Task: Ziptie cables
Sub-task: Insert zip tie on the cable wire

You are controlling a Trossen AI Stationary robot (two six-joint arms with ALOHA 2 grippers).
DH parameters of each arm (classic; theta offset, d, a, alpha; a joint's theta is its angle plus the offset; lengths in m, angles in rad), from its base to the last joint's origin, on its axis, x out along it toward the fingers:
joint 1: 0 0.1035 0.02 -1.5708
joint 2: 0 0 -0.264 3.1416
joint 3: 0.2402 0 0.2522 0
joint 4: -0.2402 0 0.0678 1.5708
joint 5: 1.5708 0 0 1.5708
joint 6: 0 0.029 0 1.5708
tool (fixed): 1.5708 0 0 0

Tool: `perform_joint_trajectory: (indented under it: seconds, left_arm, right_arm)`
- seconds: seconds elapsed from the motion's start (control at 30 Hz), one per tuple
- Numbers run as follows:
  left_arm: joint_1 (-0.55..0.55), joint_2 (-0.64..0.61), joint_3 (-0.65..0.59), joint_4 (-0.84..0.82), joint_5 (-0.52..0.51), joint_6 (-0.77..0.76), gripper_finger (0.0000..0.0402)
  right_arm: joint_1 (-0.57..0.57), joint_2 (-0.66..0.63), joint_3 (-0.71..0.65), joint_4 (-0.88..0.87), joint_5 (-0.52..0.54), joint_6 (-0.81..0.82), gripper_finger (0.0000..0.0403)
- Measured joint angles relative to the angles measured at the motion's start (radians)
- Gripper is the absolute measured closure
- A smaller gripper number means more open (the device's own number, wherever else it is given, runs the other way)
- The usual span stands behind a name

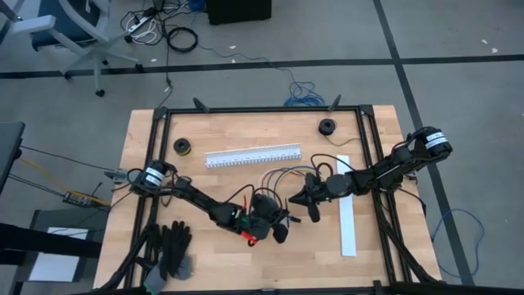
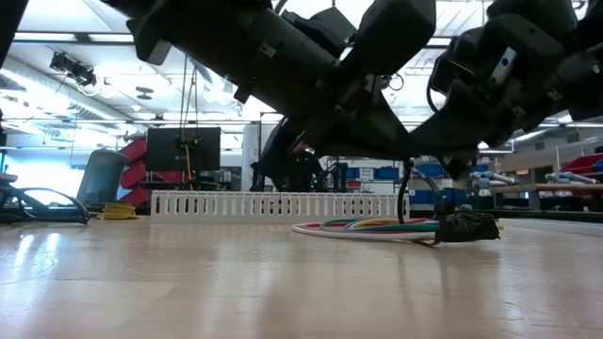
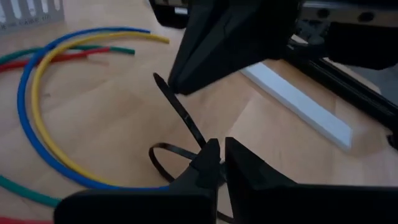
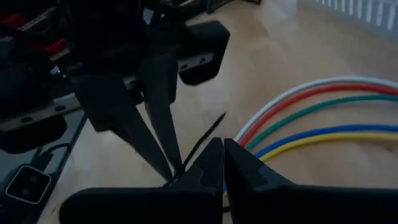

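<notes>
Nearest the desk's front edge in the high view, we saw a pair of black gloves (image 1: 172,248) lying on the desk (image 1: 221,262) by the left arm's base. Just beyond, near the middle of the desk, our two hands met. The left hand (image 3: 217,163) had its fingers pressed together on a black zip tie (image 3: 180,115), whose band curled into a loop beside the fingertips. The right hand (image 4: 219,163) was empty, its fingers together beside the thin strap, and each hand's tips faced the other's, almost touching.

The cables (image 1: 282,176) lay just behind the hands, flat on the desk: red, green, blue, yellow and white strands curving side by side, with a small dark plug end (image 2: 468,227) showing in the low view. We could not tell whether the tie's loop passed around them.

Farther back stood the long white slotted channel (image 1: 252,156), and to the right a flat white strip (image 1: 347,205). Two small dark spools (image 1: 327,126) sat near the far edge.
</notes>
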Motion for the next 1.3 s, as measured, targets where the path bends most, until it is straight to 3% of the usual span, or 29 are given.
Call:
perform_joint_trajectory:
  seconds: [0.23, 0.43, 0.63, 1.07, 1.3]
  left_arm:
    - [-0.012, 0.000, 0.000, 0.059, 0.020, 0.148, 0.0401]
    - [-0.008, 0.000, 0.000, 0.078, 0.095, 0.216, 0.0401]
    - [-0.009, 0.000, 0.000, 0.085, 0.158, 0.303, 0.0401]
    - [-0.001, 0.000, 0.000, 0.084, 0.195, 0.403, 0.0401]
    - [0.035, 0.000, 0.000, 0.104, 0.303, 0.434, 0.0401]
  right_arm:
    - [0.000, 0.000, -0.007, 0.016, -0.121, -0.070, 0.0402]
    - [0.000, 0.000, -0.006, 0.044, -0.137, -0.189, 0.0402]
    - [0.000, 0.000, 0.001, 0.045, -0.318, -0.341, 0.0389]
    - [-0.031, 0.000, 0.001, 0.039, -0.310, -0.500, 0.0328]
    - [-0.043, 0.009, 0.019, 0.005, -0.391, -0.522, 0.0317]
